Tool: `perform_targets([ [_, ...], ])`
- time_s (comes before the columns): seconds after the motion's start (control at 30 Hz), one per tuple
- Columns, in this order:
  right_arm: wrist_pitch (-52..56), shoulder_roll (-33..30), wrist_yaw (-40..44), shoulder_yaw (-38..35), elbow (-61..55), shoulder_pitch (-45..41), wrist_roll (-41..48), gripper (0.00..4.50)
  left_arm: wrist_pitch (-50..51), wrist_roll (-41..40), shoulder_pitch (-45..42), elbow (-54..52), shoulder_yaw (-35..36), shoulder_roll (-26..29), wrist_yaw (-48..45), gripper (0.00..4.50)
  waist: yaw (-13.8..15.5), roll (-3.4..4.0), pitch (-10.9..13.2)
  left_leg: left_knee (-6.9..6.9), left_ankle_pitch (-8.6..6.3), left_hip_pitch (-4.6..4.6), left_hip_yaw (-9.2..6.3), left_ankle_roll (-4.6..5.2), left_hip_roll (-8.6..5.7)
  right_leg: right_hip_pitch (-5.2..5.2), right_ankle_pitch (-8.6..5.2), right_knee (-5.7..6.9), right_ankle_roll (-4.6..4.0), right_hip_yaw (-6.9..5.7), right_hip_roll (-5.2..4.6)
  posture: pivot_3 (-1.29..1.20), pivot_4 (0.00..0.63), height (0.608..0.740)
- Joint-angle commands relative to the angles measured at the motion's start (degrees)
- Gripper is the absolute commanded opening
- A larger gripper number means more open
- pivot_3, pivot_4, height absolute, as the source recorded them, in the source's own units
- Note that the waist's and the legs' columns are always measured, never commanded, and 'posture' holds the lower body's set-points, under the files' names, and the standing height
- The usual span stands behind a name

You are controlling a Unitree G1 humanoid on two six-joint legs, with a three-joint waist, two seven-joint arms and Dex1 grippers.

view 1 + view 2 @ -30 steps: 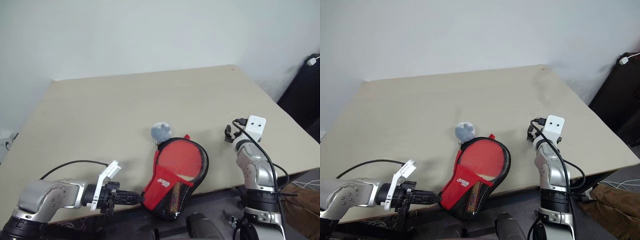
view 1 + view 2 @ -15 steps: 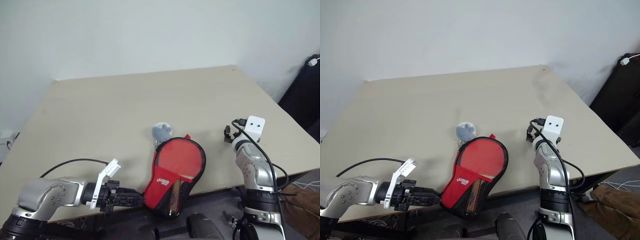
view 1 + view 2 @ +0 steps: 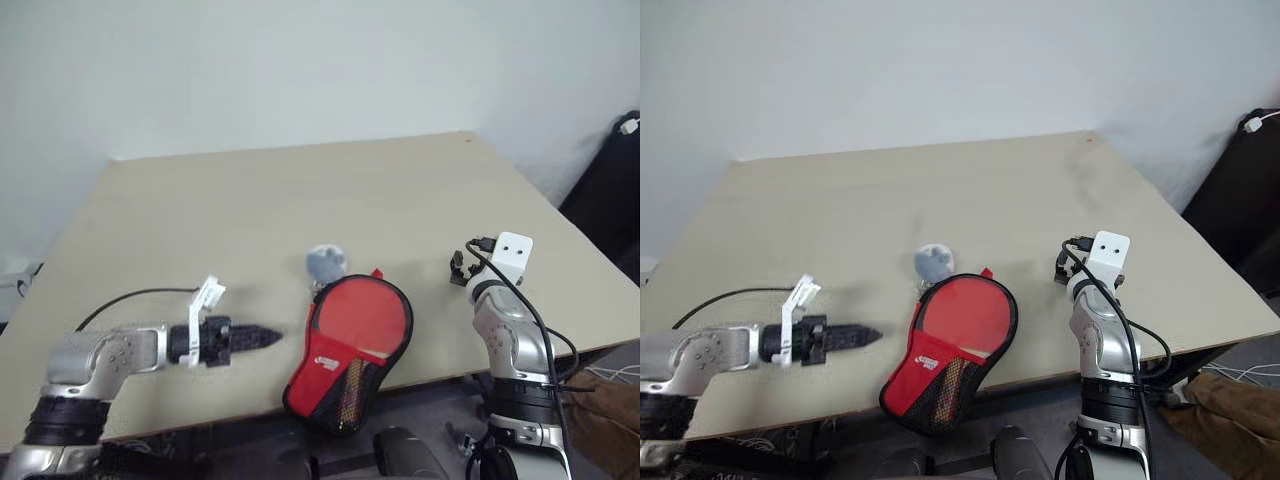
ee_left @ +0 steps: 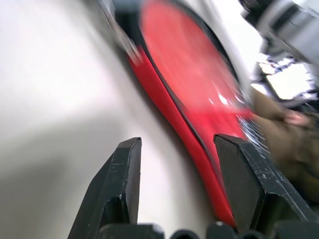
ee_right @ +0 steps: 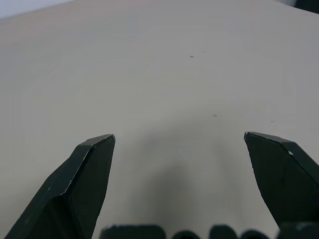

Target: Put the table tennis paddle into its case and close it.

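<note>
Pale wall rises behind a light tan table, which carries everything in the scene. Close to the table's near edge, about midway along it, lies the case, a red pouch with black zipper trim, a white logo and a yellowish mesh patch; its narrow end hangs over the near edge. Inside it sits the table tennis paddle, its round red face showing through the open upper side of the case, with a strip of light wooden handle visible just above the red flap. The case is not closed. Touching or just beside the far end of the case rests a small whitish fuzzy ball.

Toward the table's left side, the left gripper hovers low over the surface, pointing at the case and just short of its left edge; in the left wrist view its fingers stand apart with nothing between them. Near the table's right edge, well apart from the case, the right gripper is spread wide and empty over bare tabletop.
</note>
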Motion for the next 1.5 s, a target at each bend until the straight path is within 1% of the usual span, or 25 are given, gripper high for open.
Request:
perform_targets([
  [0.03,-1.9,-0.54,0.51,-0.24,-0.38,-2.14,-0.02,4.5,-9.62,5.78,-4.73,0.53,-3.16,-3.39,-0.45,2.39,0.0,0.0,0.0,-0.01,0.0,0.0,0.02,0.0,0.0,0.0,0.0,-0.01,0.0,0.02,0.0,0.0,0.0,0.74],
  [0.1,-2.2,-0.56,0.54,-0.18,0.04,-2.43,-0.11,4.5,-11.74,6.59,-7.28,1.79,-4.24,-5.65,-1.78,2.39,0.03,-0.01,-0.01,-0.02,0.0,-0.01,0.02,0.0,-0.01,0.0,0.0,-0.04,0.01,0.02,0.0,0.0,0.0,0.74],
  [0.13,-2.3,-0.58,0.52,-0.17,0.18,-2.58,-0.12,4.5,-13.16,7.56,-8.46,2.41,-5.02,-6.86,-2.04,2.03,0.01,0.0,-0.01,-0.01,0.0,-0.01,0.01,0.0,-0.01,0.01,0.01,-0.03,0.01,0.01,0.0,0.0,0.0,0.74],
  [0.17,-2.42,-0.6,0.52,-0.16,0.29,-2.73,-0.14,4.5,-14.04,7.96,-9.53,2.95,-5.76,-7.94,-2.87,1.87,0.0,0.0,-0.01,0.0,0.0,-0.01,0.01,0.0,-0.01,0.01,0.01,-0.02,0.01,0.02,0.0,0.0,0.0,0.74],
  [0.23,-2.59,-0.67,0.46,-0.22,0.42,-2.9,-0.15,4.5,-16.17,9.08,-11.01,3.2,-7.44,-9.72,-4.23,1.36,-0.07,0.0,-0.01,0.0,0.0,-0.01,0.01,0.01,-0.01,0.01,0.01,0.01,0.01,0.02,0.01,0.0,0.0,0.74],
  [0.27,-2.7,-0.72,0.38,-0.34,0.42,-2.95,-0.18,4.5,-17.17,9.79,-11.77,3.01,-8.88,-10.66,-5.15,0.97,-0.05,0.0,-0.01,0.0,0.0,0.0,0.02,0.0,-0.01,0.01,0.01,0.02,0.01,0.03,0.01,0.0,0.0,0.74],
  [0.3,-2.78,-0.75,0.33,-0.42,0.4,-2.97,-0.2,4.5,-17.89,10.44,-12.25,2.92,-9.82,-11.31,-5.79,0.8,-0.04,0.0,-0.01,0.01,0.01,0.0,0.02,0.01,-0.01,0.02,0.01,0.02,0.01,0.04,0.01,0.0,0.0,0.74],
  [0.4,-2.91,-0.77,0.12,-0.71,0.14,-2.95,-0.23,4.5,-20.08,12.75,-13.58,2.93,-13.49,-13.1,-7.98,0.01,-0.06,0.01,-0.02,0.02,0.01,0.01,0.02,0.01,-0.01,0.04,0.01,0.02,0.01,0.04,0.01,0.0,0.0,0.74],
  [0.53,-2.99,-0.8,-0.07,-0.96,-0.27,-2.79,-0.23,4.5,-22.26,15.25,-14.9,3.52,-16.69,-15.16,-9.45,0.01,-0.07,0.0,-0.02,0.06,0.01,0.02,0.01,0.02,-0.02,0.09,0.01,0.02,0.02,0.04,0.01,0.0,0.0,0.74],
  [0.63,-3.11,-0.86,-0.18,-1.31,-0.47,-2.71,-0.2,4.5,-26.15,20.12,-16.54,5.52,-20.83,-16.63,-10.08,0.01,-0.03,0.01,-0.01,0.1,0.01,0.05,0.0,0.02,-0.03,0.14,0.01,0.02,0.01,0.04,0.02,0.0,0.0,0.74],
  [0.77,-3.21,-0.93,-0.2,-1.6,-0.58,-2.66,-0.14,4.5,-31.68,25.34,-17.98,9.13,-23.87,-18.86,-9.45,0.01,-0.05,0.01,-0.01,0.11,0.01,0.26,-0.02,0.03,-0.04,0.42,0.01,-0.04,0.02,0.04,0.02,0.0,0.0,0.74],
  [0.93,-3.16,-0.92,-0.15,-1.77,-0.85,-3.0,-0.1,4.5,-37.86,29.4,-17.58,13.18,-24.76,-22.82,-7.12,0.01,-0.03,0.01,-0.01,0.13,0.01,0.3,-0.02,0.03,-0.05,0.49,0.01,-0.07,0.01,0.05,0.02,0.0,0.0,0.74],
  [1.07,-3.33,-1.98,1.03,-2.39,-1.13,-3.74,0.57,4.5,-40.55,32.08,-15.57,15.02,-24.78,-24.09,-5.36,0.01,-0.03,0.01,-0.02,0.12,0.01,0.31,-0.03,0.03,-0.05,0.49,0.01,-0.05,0.02,0.05,0.02,0.0,0.0,0.74],
  [1.2,-3.48,-5.18,7.16,-0.15,-1.82,-4.71,1.66,4.5,-39.34,33.16,-13.62,15.17,-24.66,-24.09,-4.77,0.01,-0.01,0.01,-0.02,0.13,0.01,0.31,-0.03,0.03,-0.05,0.49,0.01,-0.05,0.02,0.06,0.02,0.0,0.0,0.74],
  [1.5,2.43,-12.49,25.26,3.24,-2.68,-8.3,9.93,4.5,-37.48,34.81,-12.69,16.33,-25.27,-24.07,-4.06,0.01,0.01,0.03,-0.05,0.24,0.02,0.43,-0.09,0.04,-0.06,0.69,0.01,-0.03,0.01,0.05,0.05,0.0,0.0,0.74],
])
